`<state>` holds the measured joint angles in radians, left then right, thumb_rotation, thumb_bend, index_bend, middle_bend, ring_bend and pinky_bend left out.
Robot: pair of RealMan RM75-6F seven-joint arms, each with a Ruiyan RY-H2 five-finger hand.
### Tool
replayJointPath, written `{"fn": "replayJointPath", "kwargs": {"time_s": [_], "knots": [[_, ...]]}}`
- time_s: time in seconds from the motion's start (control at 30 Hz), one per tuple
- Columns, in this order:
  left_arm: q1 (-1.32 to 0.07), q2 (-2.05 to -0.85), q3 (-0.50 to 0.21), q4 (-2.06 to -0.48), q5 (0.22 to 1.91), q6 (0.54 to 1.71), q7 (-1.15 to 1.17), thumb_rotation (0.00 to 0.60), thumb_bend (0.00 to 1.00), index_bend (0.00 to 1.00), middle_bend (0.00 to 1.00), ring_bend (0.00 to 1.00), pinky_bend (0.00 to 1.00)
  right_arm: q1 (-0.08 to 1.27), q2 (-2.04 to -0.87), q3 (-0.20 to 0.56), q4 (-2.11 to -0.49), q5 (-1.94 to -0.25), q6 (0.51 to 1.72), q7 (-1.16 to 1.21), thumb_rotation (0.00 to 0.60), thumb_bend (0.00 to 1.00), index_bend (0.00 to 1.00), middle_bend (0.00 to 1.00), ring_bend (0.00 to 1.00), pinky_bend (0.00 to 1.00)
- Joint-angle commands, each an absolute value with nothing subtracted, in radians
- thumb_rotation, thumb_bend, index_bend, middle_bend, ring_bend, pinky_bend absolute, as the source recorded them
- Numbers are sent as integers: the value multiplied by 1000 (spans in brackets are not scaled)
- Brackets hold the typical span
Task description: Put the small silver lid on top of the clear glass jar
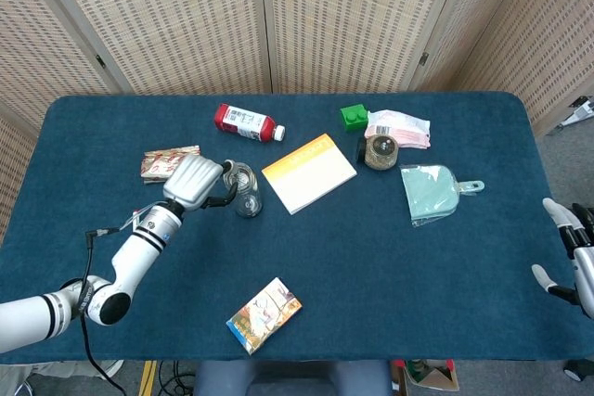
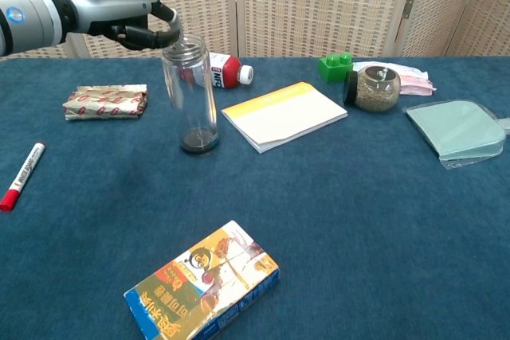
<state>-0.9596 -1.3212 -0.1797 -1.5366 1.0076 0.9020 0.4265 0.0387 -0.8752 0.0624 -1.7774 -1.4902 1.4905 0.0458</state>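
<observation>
Beside the curled left hand (image 2: 127, 23), tall cylindrical clear glass jar (image 2: 190, 95).

A red plastic bottle with a white cap (image 1: 247, 122) lies on its side near the far edge of the blue table (image 1: 371, 257). A foil-wrapped snack bar (image 2: 105, 102) and a red marker pen (image 2: 21, 175) lie at the left. A yellow-edged notepad (image 2: 284, 115) lies mid-table, with a green toy brick (image 2: 335, 65), a round seed-filled jar (image 2: 374, 88), a pink packet (image 1: 400, 127) and a pale green dustpan (image 2: 457, 130) toward the right. A colourful printed box (image 2: 202, 283) lies nearest.
</observation>
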Motion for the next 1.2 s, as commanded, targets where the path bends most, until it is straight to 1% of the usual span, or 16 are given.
{"fn": "replayJointPath", "kwargs": {"time_s": [0.03, 0.27, 0.6, 0.77, 1.2], "knots": [[-959, -1318, -179, -1541, 1002, 899, 428, 119, 517, 360, 1000, 1000, 1000, 39, -875, 62, -1778, -1491, 1490, 45, 600, 237, 6, 139, 34, 65], [-958, -1318, -178, -1549, 1005, 897, 428, 119, 517, 362, 1000, 1000, 1000, 39, -874, 63, -1780, -1492, 1491, 44, 600, 237, 6, 139, 34, 65], [-953, -1322, -195, -1556, 1020, 910, 395, 119, 517, 363, 1000, 1000, 1000, 37, -874, 62, -1779, -1491, 1493, 45, 600, 237, 6, 139, 34, 65], [-951, -1327, -203, -1567, 1022, 898, 359, 121, 517, 364, 1000, 1000, 1000, 35, -875, 62, -1777, -1490, 1494, 46, 600, 238, 5, 139, 34, 65], [-966, -1369, -213, -1524, 1006, 891, 358, 121, 516, 362, 1000, 1000, 1000, 25, -873, 59, -1770, -1488, 1503, 56, 600, 237, 5, 140, 35, 65]]}}
